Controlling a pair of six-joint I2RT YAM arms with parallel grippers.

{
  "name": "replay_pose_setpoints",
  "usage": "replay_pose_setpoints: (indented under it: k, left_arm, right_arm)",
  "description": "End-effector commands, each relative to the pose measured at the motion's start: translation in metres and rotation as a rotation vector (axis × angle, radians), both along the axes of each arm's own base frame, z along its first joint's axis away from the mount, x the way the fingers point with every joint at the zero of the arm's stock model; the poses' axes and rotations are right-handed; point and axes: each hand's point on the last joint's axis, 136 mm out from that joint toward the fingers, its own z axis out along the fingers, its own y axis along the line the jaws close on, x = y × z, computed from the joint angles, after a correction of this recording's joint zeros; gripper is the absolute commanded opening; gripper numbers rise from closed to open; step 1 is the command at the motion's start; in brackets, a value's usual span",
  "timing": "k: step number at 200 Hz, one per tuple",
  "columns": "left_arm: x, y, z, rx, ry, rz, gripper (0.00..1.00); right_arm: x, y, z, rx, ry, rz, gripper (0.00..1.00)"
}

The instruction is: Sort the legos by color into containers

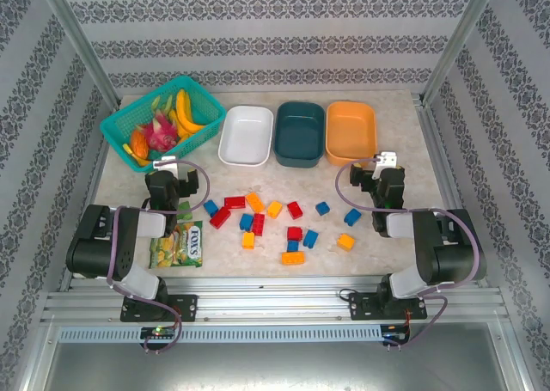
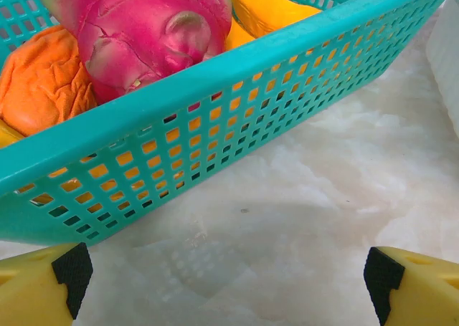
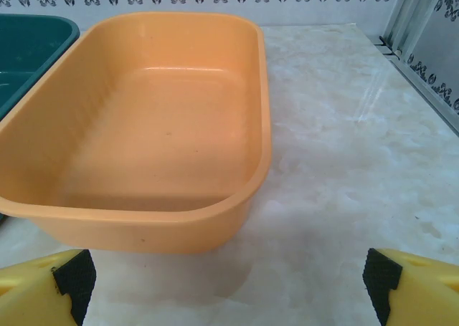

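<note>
Several red, blue and orange-yellow legos lie scattered on the table's middle, from a blue one (image 1: 210,207) on the left to an orange one (image 1: 345,241) on the right. Behind them stand the white tub (image 1: 247,135), the dark teal tub (image 1: 300,133) and the orange tub (image 1: 351,131), all empty. My left gripper (image 1: 169,169) hovers open just before the fruit basket, its yellow fingers (image 2: 43,286) wide apart over bare table. My right gripper (image 1: 381,166) is open too, in front of the orange tub (image 3: 158,125), nothing between its fingers (image 3: 416,286).
A teal lattice basket (image 1: 120,125) of fruit sits at the back left; its wall (image 2: 215,132) is close ahead of the left gripper, a pink dragon fruit (image 2: 143,32) inside. A green snack packet (image 1: 178,243) lies by the left arm. Metal frame posts flank the table.
</note>
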Motion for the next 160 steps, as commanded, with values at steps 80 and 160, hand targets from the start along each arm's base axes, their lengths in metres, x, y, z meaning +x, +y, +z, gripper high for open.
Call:
replay_pose_setpoints:
  k: [80, 160]
  left_arm:
    - [0.003, 0.006, 0.006, 0.011, -0.035, 0.006, 1.00]
    - [-0.001, 0.000, 0.025, 0.036, -0.029, -0.010, 1.00]
  right_arm:
    - [0.005, 0.005, 0.009, -0.004, -0.032, 0.027, 0.98]
    - [0.004, 0.005, 0.013, -0.002, -0.048, 0.022, 0.98]
